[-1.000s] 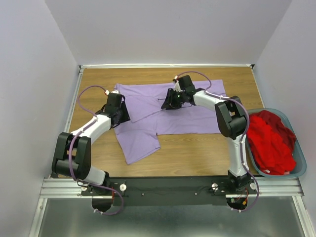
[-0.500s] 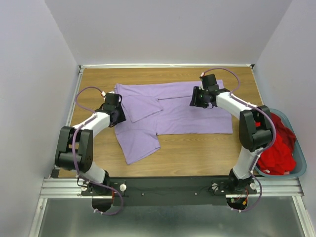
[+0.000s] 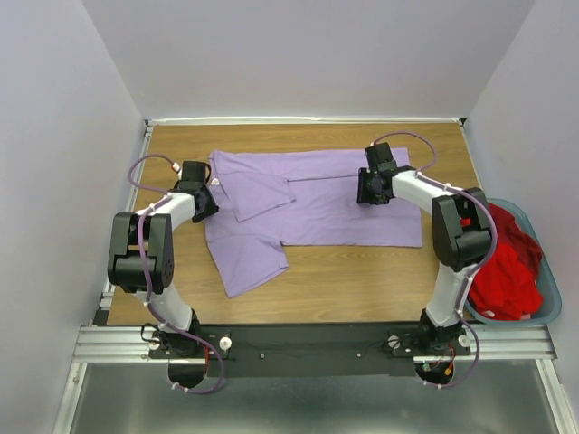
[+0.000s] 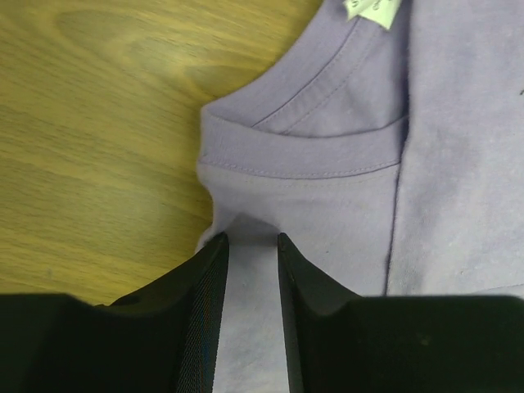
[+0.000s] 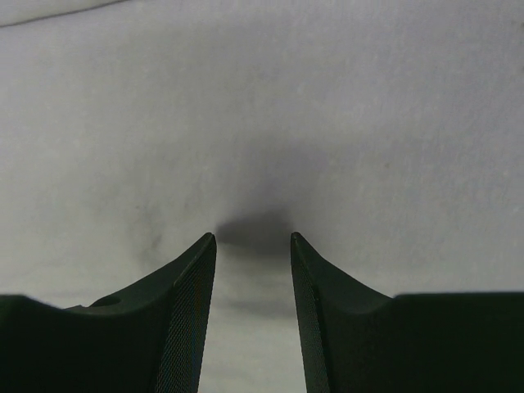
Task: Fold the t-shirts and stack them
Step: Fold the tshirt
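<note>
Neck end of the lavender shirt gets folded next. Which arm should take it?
Left, most likely. The left gripper has cloth between its fingers right beside the collar, while the right gripper sits toward the opposite end of the lavender shirt.

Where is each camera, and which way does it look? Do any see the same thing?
Top external: high behind the arms, looking down on the table, both arms, the left gripper, the right gripper, the lavender t-shirt and the red t-shirt in the basket.
Left wrist: on the left arm, looking down past its fingers at the shirt's collar.
Right wrist: on the right arm, looking down past its fingers at plain lavender cloth.
Shared: all three see the lavender t-shirt.
</note>
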